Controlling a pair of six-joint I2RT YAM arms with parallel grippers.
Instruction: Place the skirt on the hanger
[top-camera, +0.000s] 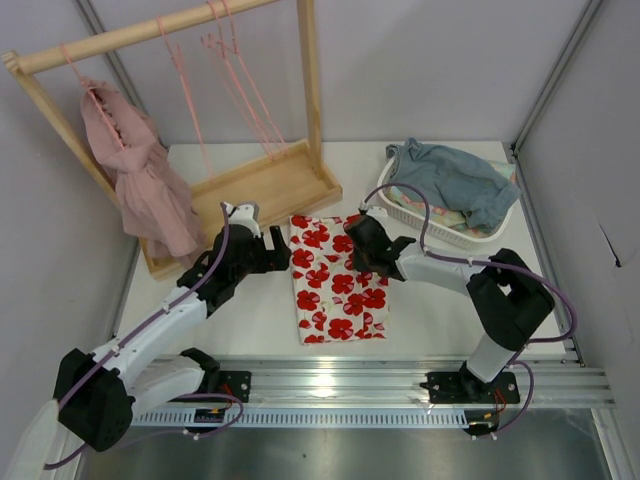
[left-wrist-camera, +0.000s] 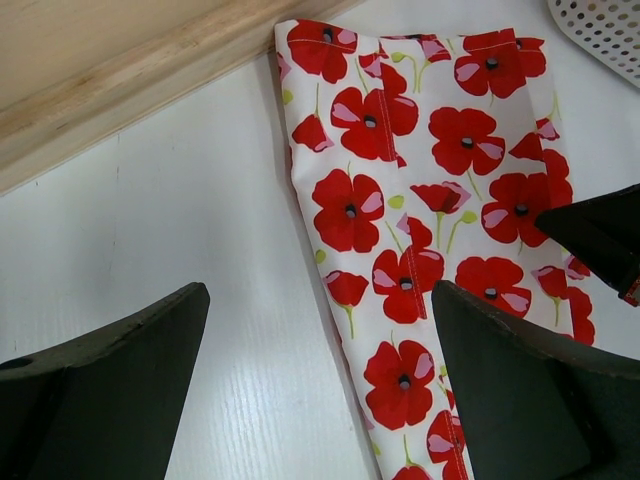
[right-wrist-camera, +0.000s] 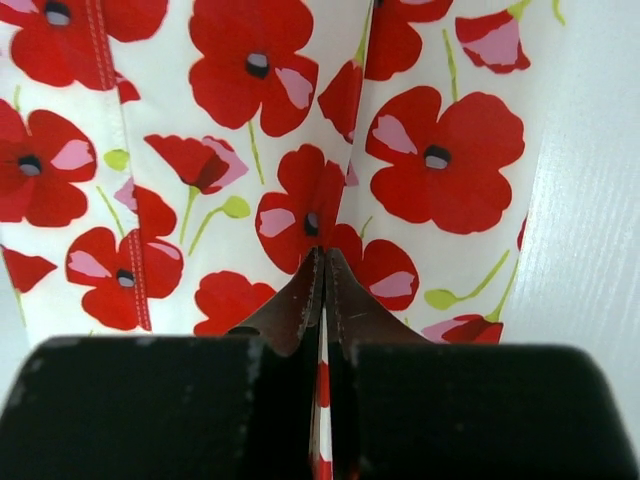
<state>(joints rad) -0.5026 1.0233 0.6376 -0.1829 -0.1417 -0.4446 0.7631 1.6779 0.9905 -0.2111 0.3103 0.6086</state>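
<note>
Right jaws are pinched tight on a raised fold of the skirt (right-wrist-camera: 430, 170), and the wrist view shows a strip of the poppy print caught between the two tips. Left jaws stand wide apart at the skirt's left edge, one finger (left-wrist-camera: 110, 380) above bare tabletop (top-camera: 250, 310) and the other over the printed cloth; whether either finger touches down I can't tell from here. The skirt lies spread on the tabletop between the two arms, its far hem just beside the front lip of the wooden rack (top-camera: 310, 90) base. The right arm (top-camera: 440, 268) reaches in from the right and grips near the skirt's upper right part. Up on the rack's rail hangs the hanger (top-camera: 186, 80), thin and pink and bare, well apart from the skirt. More pink hangers (top-camera: 236, 70) are bunched to its right, possibly two or three, too fine to count. On the rail's left end a dusty-pink ruffled garment (top-camera: 140, 175) droops from its own hanger. At far right a white basket (top-camera: 420, 222) holds a blue-grey cloth (top-camera: 460, 180)
</note>
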